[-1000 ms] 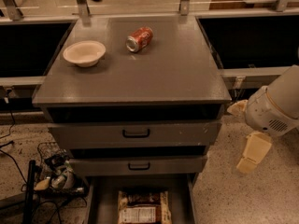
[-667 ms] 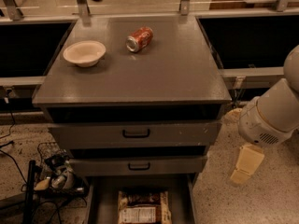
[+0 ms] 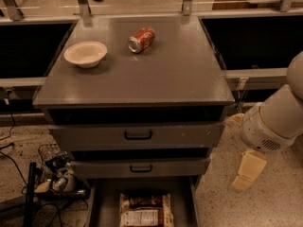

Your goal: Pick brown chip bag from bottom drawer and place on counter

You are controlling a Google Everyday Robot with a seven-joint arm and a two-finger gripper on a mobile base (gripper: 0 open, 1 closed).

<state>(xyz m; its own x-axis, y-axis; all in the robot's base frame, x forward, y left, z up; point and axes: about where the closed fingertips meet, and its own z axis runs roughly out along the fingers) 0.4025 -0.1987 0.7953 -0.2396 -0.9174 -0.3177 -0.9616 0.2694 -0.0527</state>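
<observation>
The brown chip bag [image 3: 146, 210] lies flat on the floor of the bottom drawer [image 3: 106, 203], which is pulled open at the foot of the cabinet. Its white label panel faces up. The speckled grey counter [image 3: 156, 77] tops the cabinet. My gripper [image 3: 247, 170] hangs below the white arm [image 3: 274, 119] to the right of the cabinet. It is apart from the bag and holds nothing that I can see.
A red soda can [image 3: 141, 39] lies on its side and a cream bowl [image 3: 85, 54] stands on the counter. Two upper drawers [image 3: 137, 135] with black handles are closed. A wire rack with clutter and cables [image 3: 59, 176] sits on the floor at the left.
The arm and gripper have moved down and a little left, closer to the cabinet's right side. The bag, can and bowl have not moved.
</observation>
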